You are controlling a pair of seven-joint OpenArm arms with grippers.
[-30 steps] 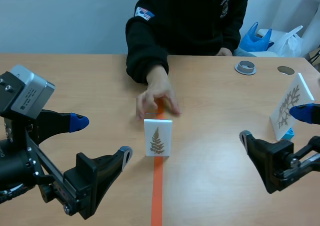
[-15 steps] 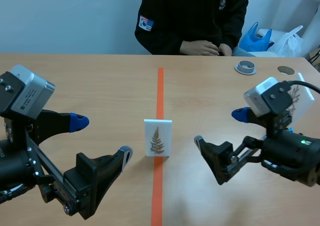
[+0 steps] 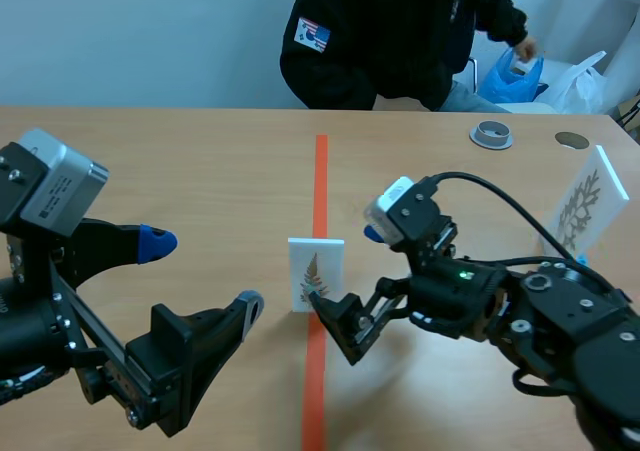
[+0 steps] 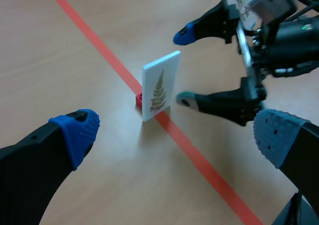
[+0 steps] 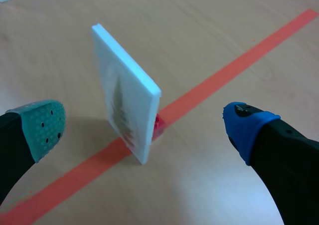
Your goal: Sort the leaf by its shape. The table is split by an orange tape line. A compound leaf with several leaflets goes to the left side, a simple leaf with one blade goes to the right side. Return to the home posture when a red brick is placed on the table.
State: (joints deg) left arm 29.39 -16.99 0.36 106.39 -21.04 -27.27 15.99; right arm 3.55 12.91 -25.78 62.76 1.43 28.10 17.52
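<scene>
A white card [image 3: 315, 274] showing a brown fern-like leaf with several leaflets stands upright on the orange tape line [image 3: 319, 181], held in a small red base [image 4: 139, 100]. My right gripper [image 3: 348, 271] has reached to the middle and is open. Its blue and grey pads flank the card [image 5: 127, 100] without touching it. My left gripper [image 3: 205, 271] hangs open low on the left, well short of the card [image 4: 160, 85]. In the left wrist view, the right gripper [image 4: 183, 68] shows just beyond the card.
A second white leaf card [image 3: 580, 209] leans on a blue base at the right edge. A grey ring [image 3: 491, 133] and a dark disc [image 3: 571, 140] lie at the far right. A person [image 3: 400, 31] sits across the table, one hand at a blue bag [image 3: 515, 76].
My right arm swung in from the right side until its open fingers flank the card. The person's hand left the card and went to the blue bag. The left arm stayed still.
</scene>
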